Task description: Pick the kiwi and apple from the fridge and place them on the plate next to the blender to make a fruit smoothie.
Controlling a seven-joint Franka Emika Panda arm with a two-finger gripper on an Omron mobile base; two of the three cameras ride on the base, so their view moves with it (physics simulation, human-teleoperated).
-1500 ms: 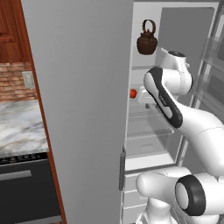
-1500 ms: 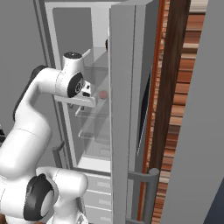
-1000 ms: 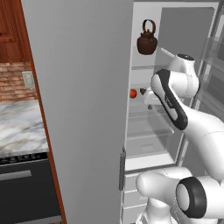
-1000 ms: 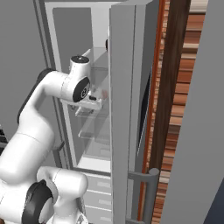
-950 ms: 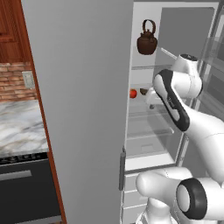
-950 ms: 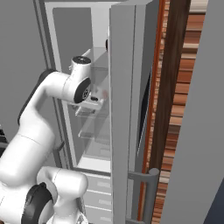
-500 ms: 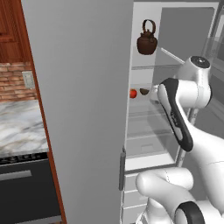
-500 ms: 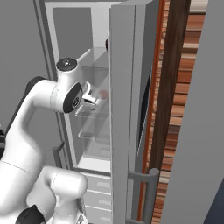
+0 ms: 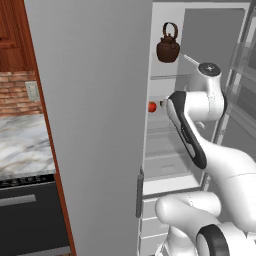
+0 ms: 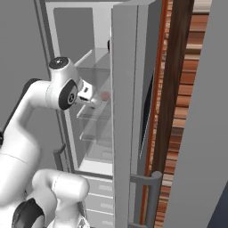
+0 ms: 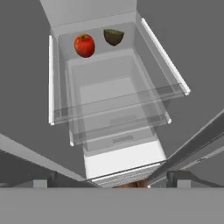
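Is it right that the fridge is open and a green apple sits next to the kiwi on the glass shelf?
Not quite: the apple is red, not green. The hand view shows it beside the kiwi on the glass shelf of the open fridge.

A dark brown kettle (image 9: 168, 45) sits high up; a marble counter (image 9: 22, 150) lies left.
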